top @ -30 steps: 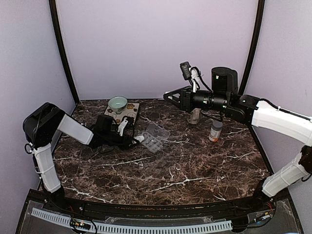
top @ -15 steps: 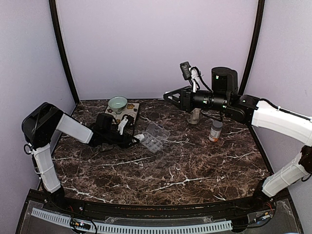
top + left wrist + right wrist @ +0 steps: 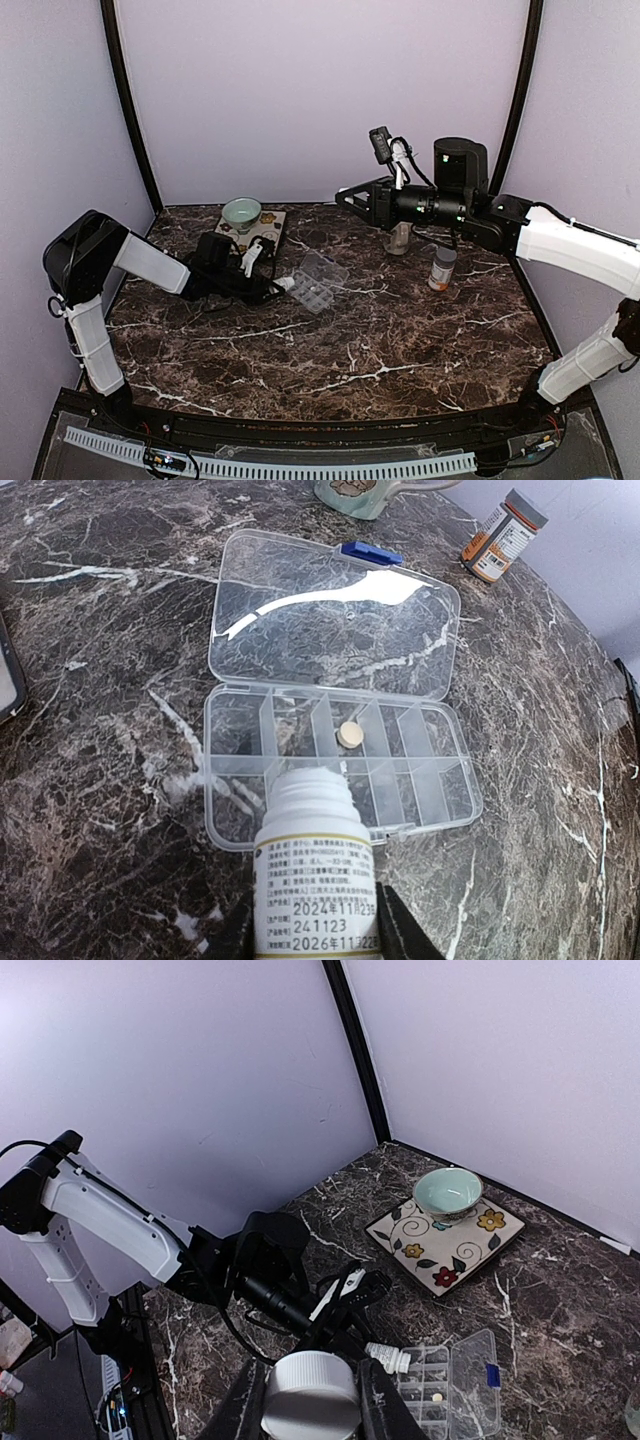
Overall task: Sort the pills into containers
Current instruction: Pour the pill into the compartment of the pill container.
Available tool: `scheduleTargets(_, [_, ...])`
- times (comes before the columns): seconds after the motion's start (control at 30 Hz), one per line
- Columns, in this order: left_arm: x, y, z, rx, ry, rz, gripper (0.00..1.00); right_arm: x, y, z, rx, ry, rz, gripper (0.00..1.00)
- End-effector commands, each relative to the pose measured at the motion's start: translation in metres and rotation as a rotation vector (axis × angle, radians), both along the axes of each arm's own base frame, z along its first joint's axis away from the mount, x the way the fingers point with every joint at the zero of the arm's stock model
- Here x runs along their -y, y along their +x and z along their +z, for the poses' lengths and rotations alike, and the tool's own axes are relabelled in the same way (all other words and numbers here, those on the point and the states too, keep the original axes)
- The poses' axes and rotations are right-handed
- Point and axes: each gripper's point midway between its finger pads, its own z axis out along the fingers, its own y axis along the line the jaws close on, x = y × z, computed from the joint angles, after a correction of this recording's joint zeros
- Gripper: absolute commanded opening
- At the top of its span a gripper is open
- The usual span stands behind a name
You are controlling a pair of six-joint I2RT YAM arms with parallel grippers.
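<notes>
Left gripper is clamped on the small white bottle, which is tipped on its side with its neck right at the near edge of the clear pill organizer. The organizer sits open on the marble table, lid flipped flat back. One round tan pill sits in the middle cell of the far row. Right gripper is up in the air, pinched on a white cap. An orange pill bottle stands off to the right, well apart from the box.
</notes>
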Motion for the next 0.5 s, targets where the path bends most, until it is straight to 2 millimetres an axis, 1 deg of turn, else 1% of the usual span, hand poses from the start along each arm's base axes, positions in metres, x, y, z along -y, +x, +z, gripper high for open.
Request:
scheduleTargets(0.0, [0.005,0.004,0.0264,0.061,-0.013,-0.015,0.0,0.0033,-0.0018,0.0209,0.043,0.053,0.002,0.02])
scheduleTargets(0.47, [0.0054,0.0022,0.0249,0.06,0.002,-0.02,0.0,0.0033,-0.0023,0.0197,0.04,0.054,0.003,0.01])
